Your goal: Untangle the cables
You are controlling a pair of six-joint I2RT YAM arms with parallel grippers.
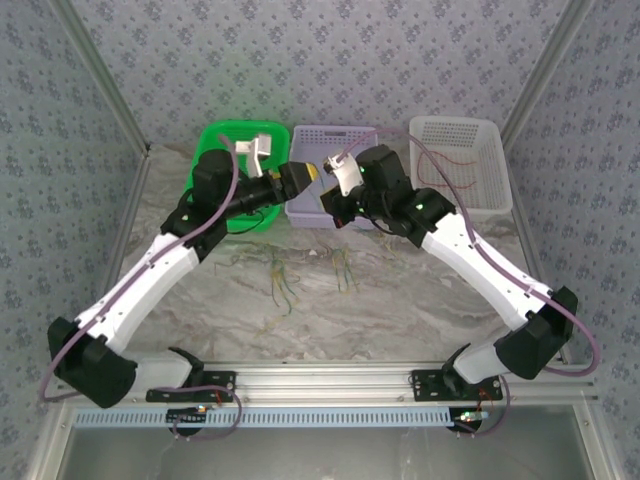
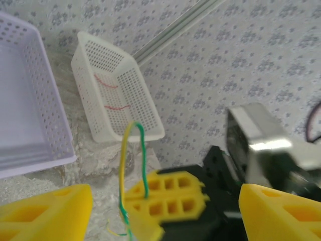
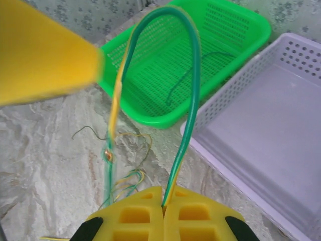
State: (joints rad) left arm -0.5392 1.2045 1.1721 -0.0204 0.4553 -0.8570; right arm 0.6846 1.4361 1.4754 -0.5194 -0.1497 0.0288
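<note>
Left gripper (image 1: 303, 180) and right gripper (image 1: 328, 192) meet at the purple basket's (image 1: 335, 131) front edge in the top view. Loose cables (image 1: 283, 280) lie on the marble table (image 1: 420, 310). From the left wrist, its yellow fingers (image 2: 45, 213) stand spread wide, with the right gripper between them. From the right wrist, its fingers (image 3: 135, 218) press together, pinching a yellow-green cable (image 3: 194, 85) that loops upward before the green basket (image 3: 235, 25).

free: near tabletop (image 1: 400, 320) | blocked rear: green basket (image 1: 215, 132), purple basket (image 1: 335, 132), white basket (image 1: 470, 140)
</note>
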